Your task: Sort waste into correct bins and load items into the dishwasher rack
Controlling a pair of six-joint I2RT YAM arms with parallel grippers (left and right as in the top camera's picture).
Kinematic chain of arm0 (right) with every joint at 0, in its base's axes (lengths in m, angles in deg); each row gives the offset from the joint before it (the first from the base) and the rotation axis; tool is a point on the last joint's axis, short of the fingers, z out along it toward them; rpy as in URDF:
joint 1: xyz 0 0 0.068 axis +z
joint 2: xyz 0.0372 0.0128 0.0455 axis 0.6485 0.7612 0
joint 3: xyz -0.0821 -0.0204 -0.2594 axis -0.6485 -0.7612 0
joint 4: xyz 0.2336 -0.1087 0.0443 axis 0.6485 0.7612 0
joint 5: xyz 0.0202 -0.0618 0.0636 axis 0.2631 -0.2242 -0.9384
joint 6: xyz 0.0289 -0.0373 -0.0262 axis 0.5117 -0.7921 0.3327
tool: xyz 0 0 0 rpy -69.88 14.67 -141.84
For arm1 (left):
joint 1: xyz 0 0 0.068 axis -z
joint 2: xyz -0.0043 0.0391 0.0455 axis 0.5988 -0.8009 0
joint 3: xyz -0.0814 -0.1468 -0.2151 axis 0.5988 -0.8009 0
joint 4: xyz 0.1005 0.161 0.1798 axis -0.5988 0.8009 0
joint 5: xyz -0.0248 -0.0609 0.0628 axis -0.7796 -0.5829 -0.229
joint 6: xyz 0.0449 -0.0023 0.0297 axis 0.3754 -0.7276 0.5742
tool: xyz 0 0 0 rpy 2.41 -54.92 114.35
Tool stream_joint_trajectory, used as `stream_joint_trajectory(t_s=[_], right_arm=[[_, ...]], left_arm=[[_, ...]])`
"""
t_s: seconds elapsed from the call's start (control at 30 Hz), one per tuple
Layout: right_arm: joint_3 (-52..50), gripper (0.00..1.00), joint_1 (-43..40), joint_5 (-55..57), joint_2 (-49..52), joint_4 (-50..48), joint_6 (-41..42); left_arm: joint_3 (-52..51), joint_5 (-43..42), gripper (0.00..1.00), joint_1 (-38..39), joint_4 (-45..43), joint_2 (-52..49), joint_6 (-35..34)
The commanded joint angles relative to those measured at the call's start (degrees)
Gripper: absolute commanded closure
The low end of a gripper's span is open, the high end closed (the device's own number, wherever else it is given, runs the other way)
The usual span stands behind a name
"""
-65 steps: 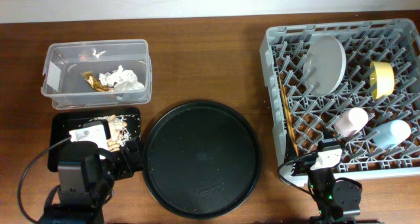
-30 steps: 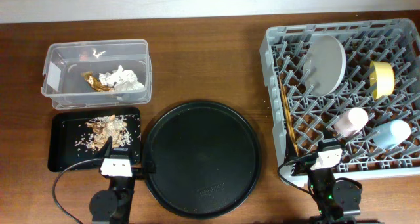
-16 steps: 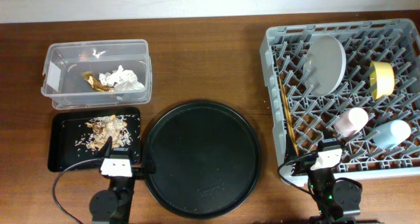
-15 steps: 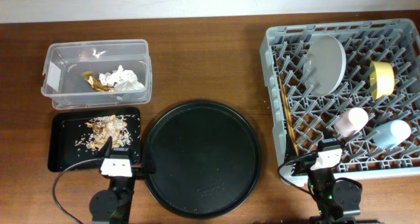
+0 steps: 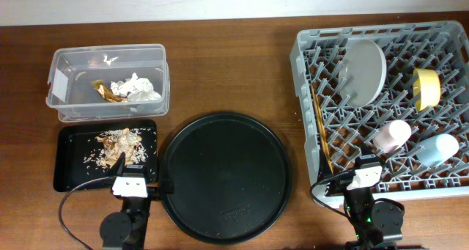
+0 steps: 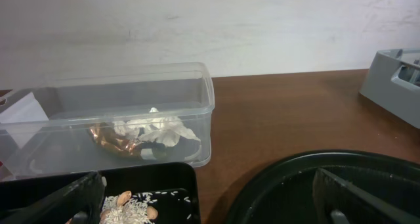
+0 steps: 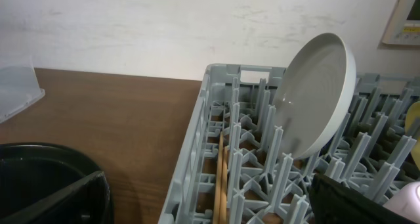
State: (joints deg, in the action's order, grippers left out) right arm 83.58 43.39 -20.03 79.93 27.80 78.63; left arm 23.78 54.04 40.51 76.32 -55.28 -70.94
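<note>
Tissues (image 5: pixel 137 87) and gold wrapper (image 5: pixel 102 91) from above, inside the clear tub (image 5: pixel 108 49), up and left of the round black tray (image 5: pixel 227 169). Probably soft and very light, easy to squash; best pinched on a crumpled bump. Food scraps (image 5: pixel 117 142) in the small black tray (image 5: pixel 69 162), just left of the round black tray. Likely crumbly and hard to pinch; better scooped or tipped. Right of the round black tray, the rack (image 5: pixel 301 74), holding plate (image 5: pixel 364 70), chopsticks (image 5: pixel 320 133), yellow bowl (image 5: pixel 426 87), pink cup (image 5: pixel 392 135) and blue cup (image 5: pixel 437 149). Plate and cups likely hard, smooth, a bit slippery, maybe breakable; best held by the rim. Flat brown wooden table (image 5: pixel 227 67) all round, pale wall (image 5: pixel 220 1) at the far edge.

From the left wrist: left claw (image 6: pixel 209 188) spread wide apart, holding nothing, raised above the right side of the small black tray. Tub just behind, tissues and wrapper showing through its clear side.

From the right wrist: right claw (image 7: pixel 207 184) wide apart too, holding nothing, just right of the round black tray, facing the rack. Plate tilted against the pegs, chopsticks low between pegs. Seems nothing left outside bins or rack.
</note>
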Motion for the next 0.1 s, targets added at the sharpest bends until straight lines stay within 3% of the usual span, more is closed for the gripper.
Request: stream_joint_trajectory(t_s=[0.0, 0.07], right_arm=[[-0.39, 0.02, -0.42, 0.48, -0.33, 0.20, 0.22], [-0.39, 0.02, -0.42, 0.48, -0.33, 0.17, 0.22]], left_arm=[[-0.48, -0.85, 0.01, -0.15, -0.04, 0.44, 1.11], [-0.48, -0.85, 0.01, -0.15, -0.04, 0.44, 1.11]])
